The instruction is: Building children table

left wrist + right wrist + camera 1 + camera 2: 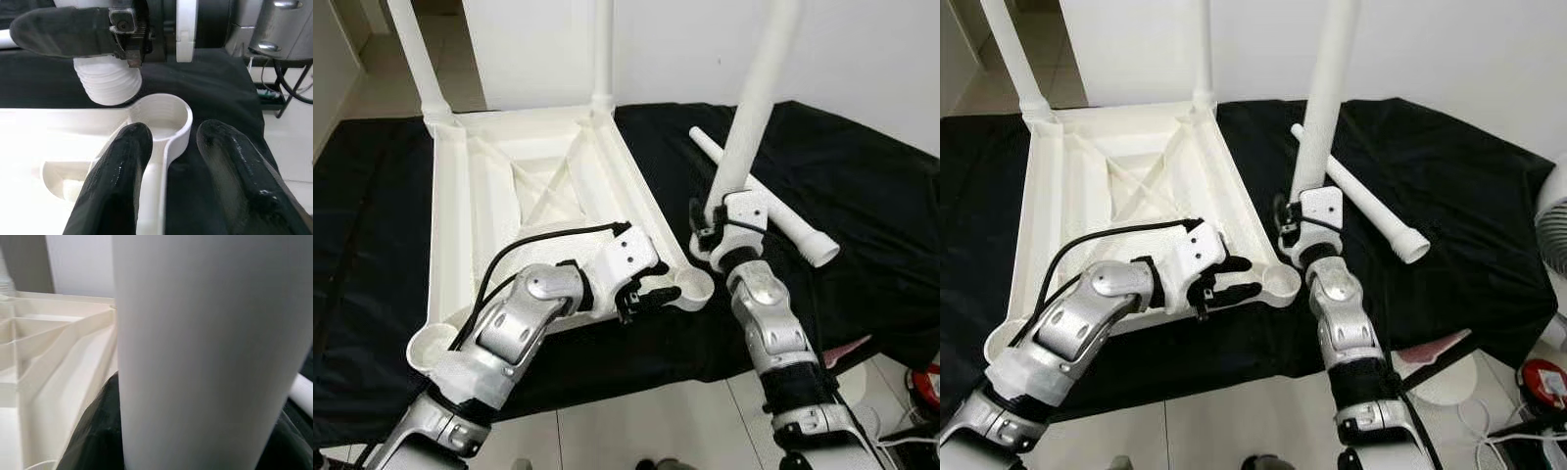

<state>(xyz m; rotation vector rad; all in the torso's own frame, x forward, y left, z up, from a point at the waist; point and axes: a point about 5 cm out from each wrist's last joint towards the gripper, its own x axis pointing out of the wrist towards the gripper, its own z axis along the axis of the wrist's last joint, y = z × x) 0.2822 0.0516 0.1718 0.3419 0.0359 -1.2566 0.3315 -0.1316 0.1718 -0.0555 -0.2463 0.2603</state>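
The white table top (538, 186) lies upside down on a black cloth (862, 196), its ribbed underside facing up, with 2 legs already standing in the far corner sockets.

The left gripper (646, 291) sits at the near right corner of the table top, its 2 black fingers (115, 181) spread apart and straddling the edge rail: one finger lies over the inner side, the other over the cloth outside. It has hold of nothing. Just ahead of its fingertips is the empty corner socket (161, 115), a round threaded cup. A second empty socket (435, 343) is at the near left corner, beside the left arm's elbow.

The right gripper (710, 230) is clamped around the lower part of a white leg (759, 98), holding it nearly upright and leaning slightly away from the table top. In the left wrist view the leg's threaded end (107, 83) hangs just beyond the empty socket's rim — close beside it, not inside it. In the right wrist view the leg's shaft (210, 352) is pressed right up against the camera, with the table top's ribs to one side.

Just behind the right gripper, a spare leg (773, 206) lies flat on the cloth, its wider end pointing toward the cloth's near right edge.
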